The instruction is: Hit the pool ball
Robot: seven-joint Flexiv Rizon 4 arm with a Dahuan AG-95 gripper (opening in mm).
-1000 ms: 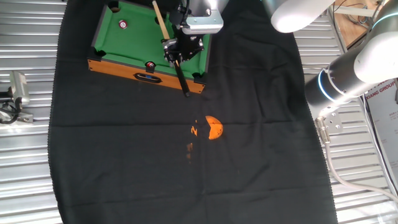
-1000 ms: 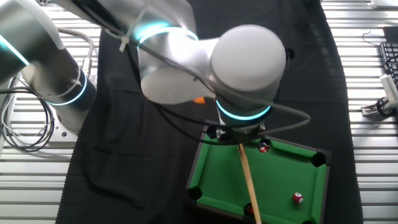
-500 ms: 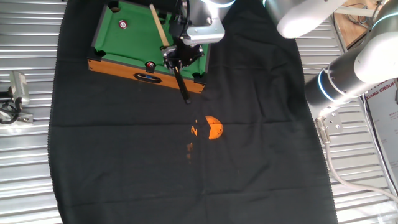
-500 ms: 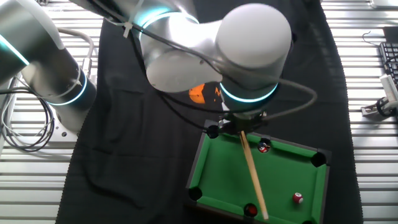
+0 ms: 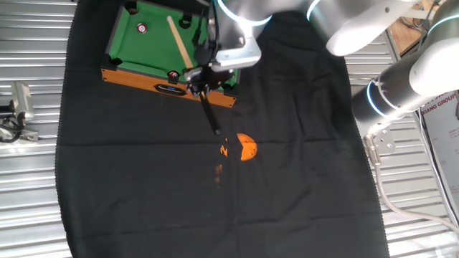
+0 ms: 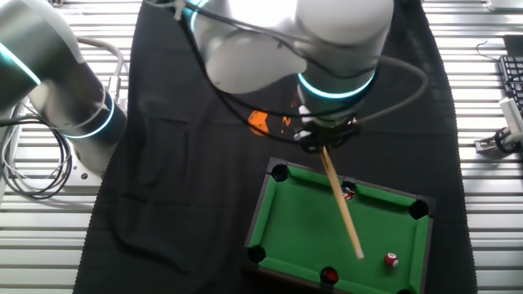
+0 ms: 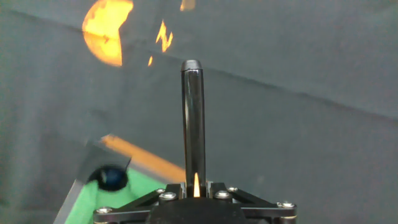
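Note:
The green toy pool table [image 5: 154, 44] stands at the far left of the black cloth. The pool ball [image 5: 142, 28], bright red with a white spot, lies near its far left corner; it also shows in the other fixed view [image 6: 391, 260]. A darker red ball [image 5: 173, 74] sits by the near rail. My gripper [image 5: 201, 79] hovers at the table's near right corner, shut on the cue stick [image 5: 181, 43]. The cue's pale tip points across the felt to one side of the pool ball. In the hand view my gripper [image 7: 194, 185] clamps the cue's dark butt [image 7: 193, 118].
An orange light patch [image 5: 246, 147] lies on the black cloth [image 5: 143, 186] just beyond the cue's butt end. A corner pocket [image 7: 112, 178] shows in the hand view. Ribbed metal tabletop surrounds the cloth. The arm's base [image 5: 401, 93] stands at the right.
My gripper has drawn back from over the felt to the table's near right corner, pulling the cue with it. The cue tip has withdrawn toward the middle of the felt. The balls have not moved.

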